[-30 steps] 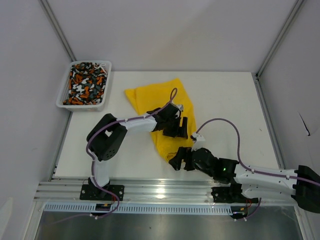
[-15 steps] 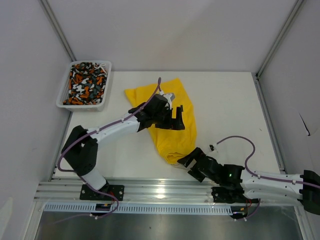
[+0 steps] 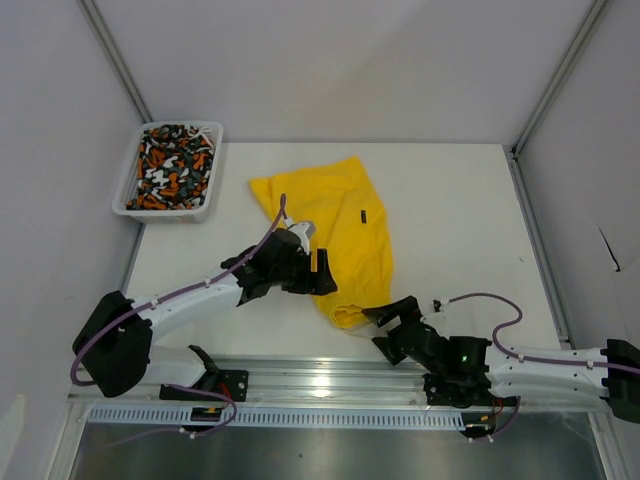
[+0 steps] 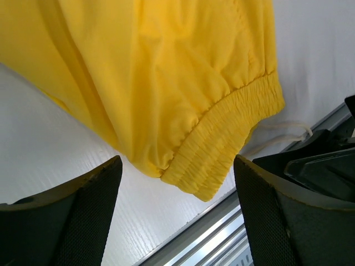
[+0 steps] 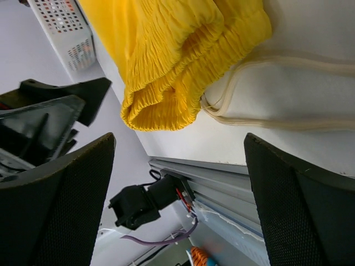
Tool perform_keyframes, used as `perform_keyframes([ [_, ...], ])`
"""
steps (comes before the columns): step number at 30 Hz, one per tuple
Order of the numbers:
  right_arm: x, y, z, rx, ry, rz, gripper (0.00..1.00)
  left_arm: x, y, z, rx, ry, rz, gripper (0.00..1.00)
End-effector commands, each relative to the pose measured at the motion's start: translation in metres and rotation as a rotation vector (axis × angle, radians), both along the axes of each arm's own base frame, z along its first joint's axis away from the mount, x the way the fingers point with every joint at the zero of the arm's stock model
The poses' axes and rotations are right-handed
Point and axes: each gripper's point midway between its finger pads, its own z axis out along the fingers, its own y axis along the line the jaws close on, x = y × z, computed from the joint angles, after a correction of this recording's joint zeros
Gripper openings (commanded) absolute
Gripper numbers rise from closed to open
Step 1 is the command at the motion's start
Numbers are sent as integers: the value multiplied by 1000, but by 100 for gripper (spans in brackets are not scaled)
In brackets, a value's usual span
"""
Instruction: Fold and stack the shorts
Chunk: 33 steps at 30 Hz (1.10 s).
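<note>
1. Yellow shorts [image 3: 340, 215] are laid mid-table [image 3: 470, 200], waistband [image 3: 350, 315] toward the near edge.
2. Patterned shorts [image 3: 170, 165] are heaped in the white basket [image 3: 128, 195], far left.
3. Left gripper [image 3: 326, 274] and right gripper [image 3: 375, 330] are seen wide open, empty, flanking the waistband.

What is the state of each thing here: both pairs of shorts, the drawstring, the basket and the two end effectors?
yellow shorts: lying on the table, not held.
patterned shorts: crumpled in the basket, not folded.
white mesh basket: upright, holding the patterned shorts.
drawstring: lying loose on the table.
left end effector: open, empty.
right end effector: open, empty.
</note>
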Motion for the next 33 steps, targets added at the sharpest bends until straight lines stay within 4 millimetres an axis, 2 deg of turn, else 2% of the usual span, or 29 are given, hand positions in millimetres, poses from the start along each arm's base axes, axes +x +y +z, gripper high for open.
perform_keyframes([
  [1,16,-6,13,79,-31,-122,97,2,-10,11,-89,-35,1,82],
  [7,25,-4,21,115,-60,-160,96,-2,-20,8,-81,-37,-27,76],
  [12,31,1,19,118,-67,-157,95,-5,-23,6,-80,-38,-36,69],
  [13,34,2,21,132,-69,-160,95,-6,-23,5,-79,-37,-42,53],
  [16,40,3,13,127,-56,-168,93,-9,-23,3,-75,-31,-45,33],
  [18,43,2,3,108,-39,-175,92,-11,-22,0,-68,-26,-47,32],
  [22,48,3,-3,123,-33,-189,90,-14,-22,-4,-61,-19,-51,32],
  [27,52,5,-7,130,-25,-192,89,-22,-27,-6,-65,-12,-67,32],
  [33,56,10,-9,143,-18,-200,86,-38,-36,-21,-58,16,-95,32],
])
